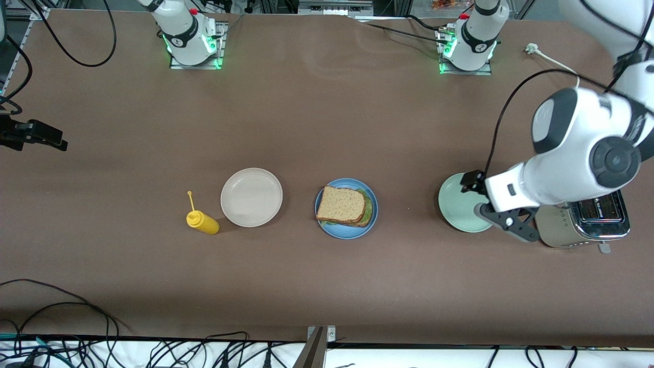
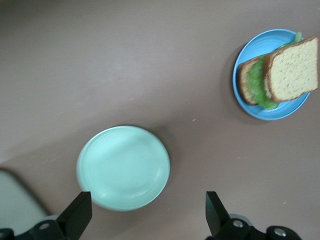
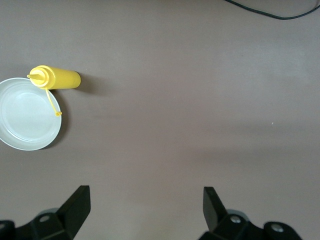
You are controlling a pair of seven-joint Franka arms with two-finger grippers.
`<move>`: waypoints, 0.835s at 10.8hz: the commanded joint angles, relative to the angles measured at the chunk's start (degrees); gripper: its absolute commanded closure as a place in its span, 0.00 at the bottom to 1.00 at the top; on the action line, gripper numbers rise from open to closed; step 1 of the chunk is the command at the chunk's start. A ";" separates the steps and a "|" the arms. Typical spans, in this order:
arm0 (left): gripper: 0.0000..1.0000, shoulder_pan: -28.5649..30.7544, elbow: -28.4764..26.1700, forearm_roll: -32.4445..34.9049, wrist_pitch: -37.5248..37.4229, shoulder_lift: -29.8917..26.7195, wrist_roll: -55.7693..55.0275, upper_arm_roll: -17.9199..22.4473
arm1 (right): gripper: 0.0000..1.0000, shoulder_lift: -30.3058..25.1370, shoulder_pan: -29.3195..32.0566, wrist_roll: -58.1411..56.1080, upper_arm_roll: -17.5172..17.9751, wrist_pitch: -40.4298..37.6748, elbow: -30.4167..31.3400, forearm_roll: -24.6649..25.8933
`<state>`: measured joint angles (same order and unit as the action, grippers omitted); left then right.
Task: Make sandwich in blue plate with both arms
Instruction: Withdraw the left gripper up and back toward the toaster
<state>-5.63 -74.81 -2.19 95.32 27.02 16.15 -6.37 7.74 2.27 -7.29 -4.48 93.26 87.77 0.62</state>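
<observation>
A brown table carries the sandwich on the blue plate at the front view's centre, between a white plate and a mint plate. The left gripper hangs spread and empty over the mint plate. The right gripper, at the frame's left edge, is spread and empty over bare table.

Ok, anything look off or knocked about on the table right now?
Not much. The yellow squeeze bottle stands upright beside the beige-white plate. In the sandwich on the blue plate, the top slice sits offset, leaving lettuce and the lower slice exposed. No spills visible.
</observation>
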 commanded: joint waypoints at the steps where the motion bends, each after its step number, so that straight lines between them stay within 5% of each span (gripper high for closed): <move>1: 0.00 -0.95 -2.79 7.27 -2.33 -8.71 -0.86 1.09 | 0.00 -0.70 0.19 -0.62 0.08 -0.63 -0.15 0.78; 7: 0.00 -0.43 -19.20 4.91 -2.33 -28.40 -6.22 3.47 | 0.00 -0.62 0.19 -0.71 0.17 -1.51 -1.38 1.66; 9: 0.00 -0.34 -20.99 4.73 -2.33 -29.92 -5.52 4.70 | 0.00 -0.62 0.19 -0.71 0.08 -1.51 -1.38 1.58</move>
<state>-5.96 -89.88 2.90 91.84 1.42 10.56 -3.01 7.46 2.27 -7.31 -4.52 92.95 87.18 1.27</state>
